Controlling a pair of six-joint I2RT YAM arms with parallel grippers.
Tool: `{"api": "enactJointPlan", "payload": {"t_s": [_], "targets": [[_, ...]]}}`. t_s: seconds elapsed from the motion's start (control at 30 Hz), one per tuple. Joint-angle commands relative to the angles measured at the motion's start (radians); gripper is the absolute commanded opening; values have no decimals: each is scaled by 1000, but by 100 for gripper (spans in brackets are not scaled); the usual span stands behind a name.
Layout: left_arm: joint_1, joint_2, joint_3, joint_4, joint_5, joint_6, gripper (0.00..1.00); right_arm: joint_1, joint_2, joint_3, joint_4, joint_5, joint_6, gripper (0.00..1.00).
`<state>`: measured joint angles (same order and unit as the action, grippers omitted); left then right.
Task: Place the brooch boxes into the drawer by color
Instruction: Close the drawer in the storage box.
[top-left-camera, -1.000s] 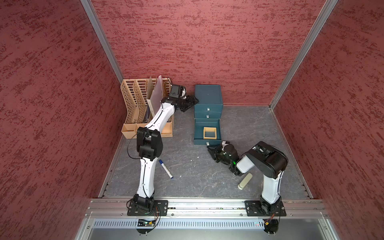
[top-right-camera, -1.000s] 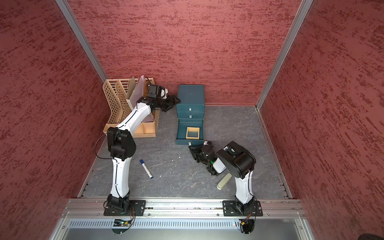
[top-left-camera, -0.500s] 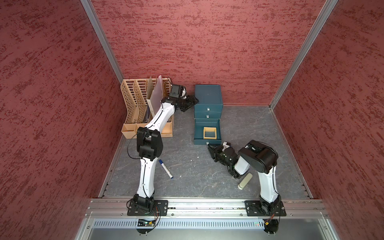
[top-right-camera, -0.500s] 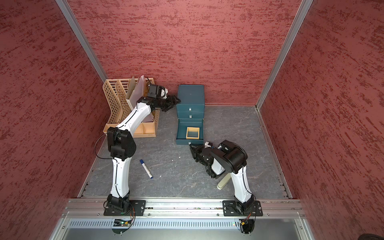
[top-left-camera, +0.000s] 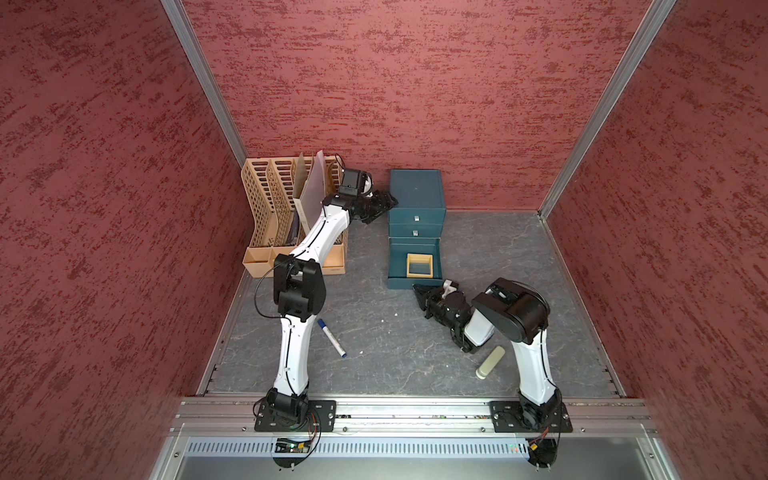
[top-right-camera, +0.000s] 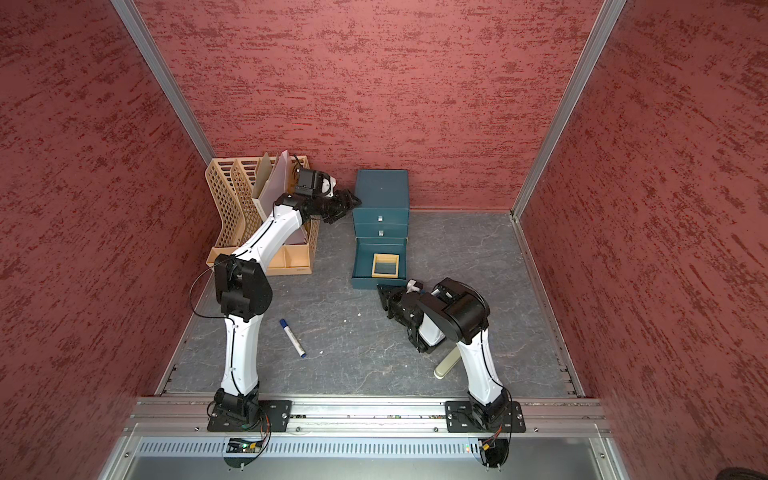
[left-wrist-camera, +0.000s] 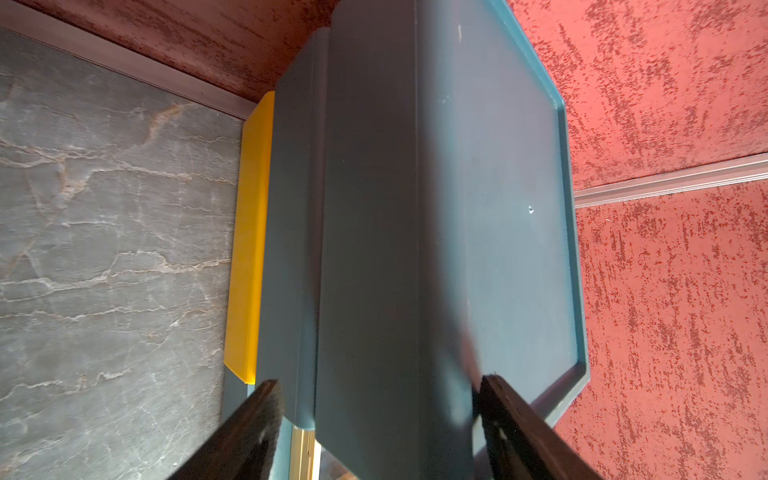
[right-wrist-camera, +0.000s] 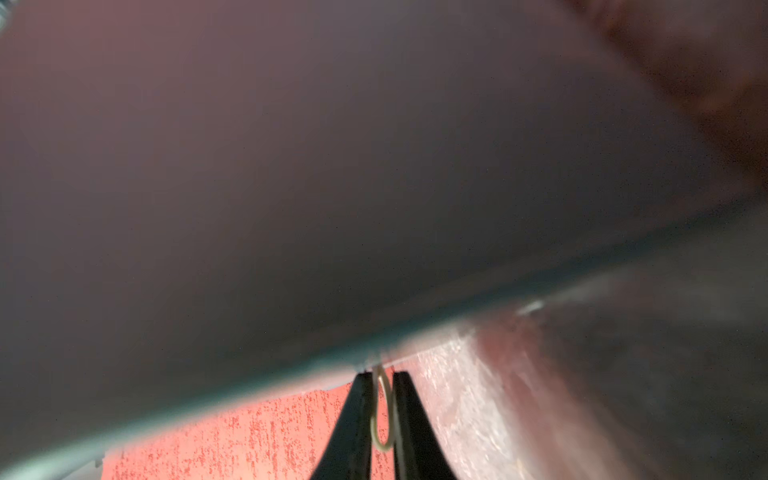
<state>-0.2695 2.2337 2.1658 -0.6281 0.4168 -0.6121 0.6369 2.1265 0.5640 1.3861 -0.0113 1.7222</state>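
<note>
file rack (top-left-camera: 266, 216): tan and slotted, in the far left corner of the surface (top-left-camera: 374, 316), against the back wall. Sheets stand upright in it.
left arm (top-left-camera: 320, 237): reaches from the near rail to the far side, crossing in front of the file rack.
left end effector (top-left-camera: 388, 202): at the top left corner of the drawer. In the left wrist view (left-wrist-camera: 378, 384) the two black fingers stand wide apart with the chest's upper edge between them. Nothing is clamped, and I cannot tell whether they touch it.
marker (top-left-camera: 331, 337): blue-capped, lying flat on the surface just right of the left arm, well apart from the chest.
drawer (top-left-camera: 417, 189): dark teal chest of three, far centre, against the back wall. The top two are shut and the bottom one is pulled out toward the near side.
brooch box (top-left-camera: 419, 266): one tan-yellow frame with a clear centre, lying flat inside the open bottom drawer, toward its near right part. It shows in both top views (top-right-camera: 385, 265).
silver pull (right-wrist-camera: 385, 449): thin wire loop on the front of the bottom drawer.
right end effector (top-left-camera: 417, 287): at the near front of the open drawer. In the right wrist view (right-wrist-camera: 382, 376) the fingers are together, pinching the silver pull from both sides.
cylinder (top-left-camera: 490, 362): pale green, lying on its side at the near right, just beside the right arm.
right arm (top-left-camera: 515, 311): bent at the elbow, with the forearm pointing far-left toward the drawer.
</note>
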Motion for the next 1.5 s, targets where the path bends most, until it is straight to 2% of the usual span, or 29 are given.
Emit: {"api": "enactJointPlan", "payload": {"t_s": [0.0, 0.07, 0.5, 1.47], "targets": [[-4, 8, -7, -85, -47, 30, 78, -2, 7, 13, 15, 33, 5, 3], [-4, 6, -8, -85, -47, 30, 78, 0, 7, 20, 16, 34, 5, 0], [-7, 4, -12, -86, -49, 29, 77, -31, 2, 65, -22, 24, -3, 0], [-10, -10, -34, -89, -60, 28, 76, -132, 118, 370, -257, -55, 7, 0]]}}
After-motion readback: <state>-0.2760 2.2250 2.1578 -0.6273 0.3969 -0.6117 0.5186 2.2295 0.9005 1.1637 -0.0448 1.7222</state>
